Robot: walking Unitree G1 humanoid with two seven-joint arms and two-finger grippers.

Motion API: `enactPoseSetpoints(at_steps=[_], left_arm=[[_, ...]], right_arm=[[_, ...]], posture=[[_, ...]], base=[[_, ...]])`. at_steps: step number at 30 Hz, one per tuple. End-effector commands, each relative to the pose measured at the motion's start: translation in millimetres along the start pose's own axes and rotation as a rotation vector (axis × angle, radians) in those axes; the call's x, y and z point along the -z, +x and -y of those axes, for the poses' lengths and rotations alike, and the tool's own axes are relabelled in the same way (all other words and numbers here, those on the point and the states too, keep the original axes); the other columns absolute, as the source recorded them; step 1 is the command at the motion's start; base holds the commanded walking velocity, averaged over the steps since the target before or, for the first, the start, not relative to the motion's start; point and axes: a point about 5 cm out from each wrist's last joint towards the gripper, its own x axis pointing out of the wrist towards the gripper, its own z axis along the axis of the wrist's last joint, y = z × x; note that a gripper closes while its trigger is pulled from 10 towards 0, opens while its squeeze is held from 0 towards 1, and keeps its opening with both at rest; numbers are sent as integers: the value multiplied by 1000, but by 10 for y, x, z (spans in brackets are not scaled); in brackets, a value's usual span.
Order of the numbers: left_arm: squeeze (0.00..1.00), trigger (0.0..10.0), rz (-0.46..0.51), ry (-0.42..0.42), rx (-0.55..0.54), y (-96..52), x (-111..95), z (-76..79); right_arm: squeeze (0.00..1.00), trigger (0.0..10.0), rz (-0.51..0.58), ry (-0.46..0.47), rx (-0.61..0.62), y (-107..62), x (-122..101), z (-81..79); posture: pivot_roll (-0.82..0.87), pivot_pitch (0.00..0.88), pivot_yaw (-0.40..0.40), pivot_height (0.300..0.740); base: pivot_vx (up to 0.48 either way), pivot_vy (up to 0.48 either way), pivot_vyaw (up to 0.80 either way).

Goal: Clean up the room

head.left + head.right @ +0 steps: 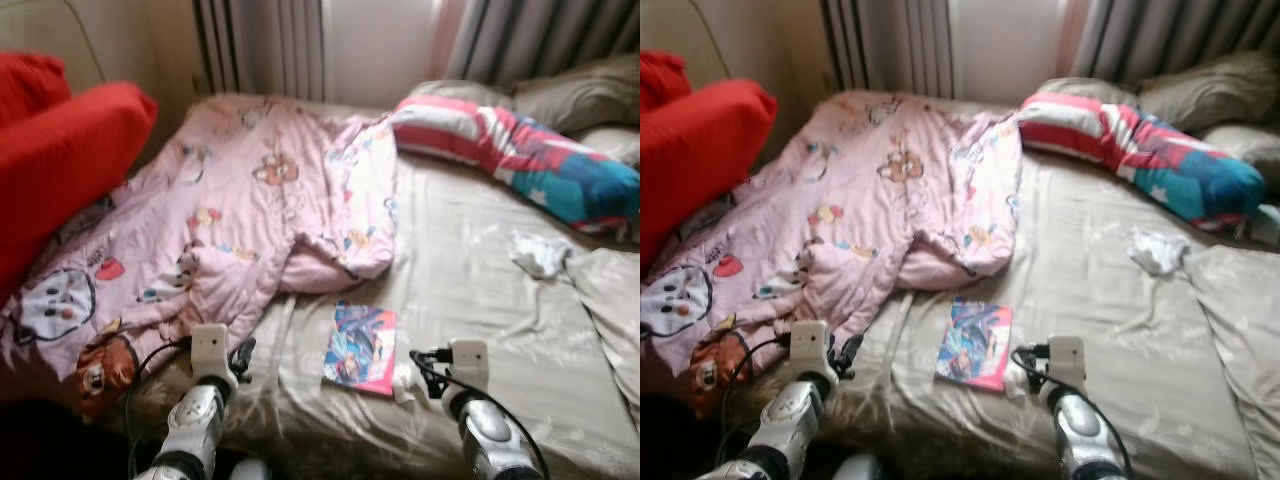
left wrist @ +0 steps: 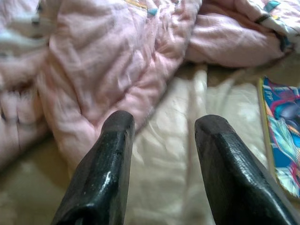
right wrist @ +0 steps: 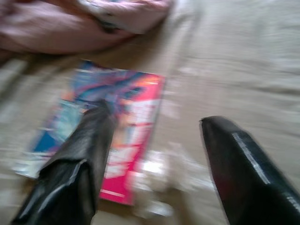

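A colourful picture book (image 1: 361, 348) lies flat on the beige bed sheet (image 1: 470, 290) near the front edge. A small crumpled clear wrapper (image 3: 161, 176) sits against the book's right side. My right gripper (image 3: 154, 136) hovers open well above the bed, holding nothing. A rumpled pink cartoon quilt (image 1: 240, 220) covers the bed's left half. At that quilt's front fold my left gripper (image 2: 161, 140) is open over the bare sheet, with the book (image 2: 283, 136) off to its side. A crumpled white cloth (image 1: 540, 255) lies on the sheet at the right.
A red cushion (image 1: 60, 150) leans at the far left. A striped red, white and blue pillow (image 1: 520, 150) and grey pillows (image 1: 580, 95) lie at the head of the bed, below curtains (image 1: 530, 35). A folded beige blanket (image 1: 610, 300) covers the right edge.
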Motion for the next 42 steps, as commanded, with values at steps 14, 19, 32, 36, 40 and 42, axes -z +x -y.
enactPoseSetpoints(at_steps=[14,19,32,36,40,42], left_arm=[[0,10000,106,17,76,109,-272,141],[0,10000,126,16,79,105,-294,145],[0,10000,328,0,124,62,-643,283],[0,10000,366,2,134,7,-712,316],[0,10000,393,3,142,-104,-758,337],[0,10000,400,4,144,-163,-773,337]], right_arm=[[0,10000,-20,-58,-38,99,-141,-235],[506,10000,-14,-47,-29,88,-155,-81],[678,10000,110,30,-32,156,-462,-70],[0,10000,143,53,-56,160,-509,-99],[0,10000,169,51,-66,163,-554,-97],[0,10000,174,40,-55,160,-558,-82]], posture=[[-32,244,-18,645],[-23,267,-23,645],[38,424,-21,645],[59,454,-15,645],[80,484,-6,645],[91,495,-2,645]], base=[[0,0,0],[0,0,0],[0,0,0],[0,0,0],[0,0,0],[0,0,0]])
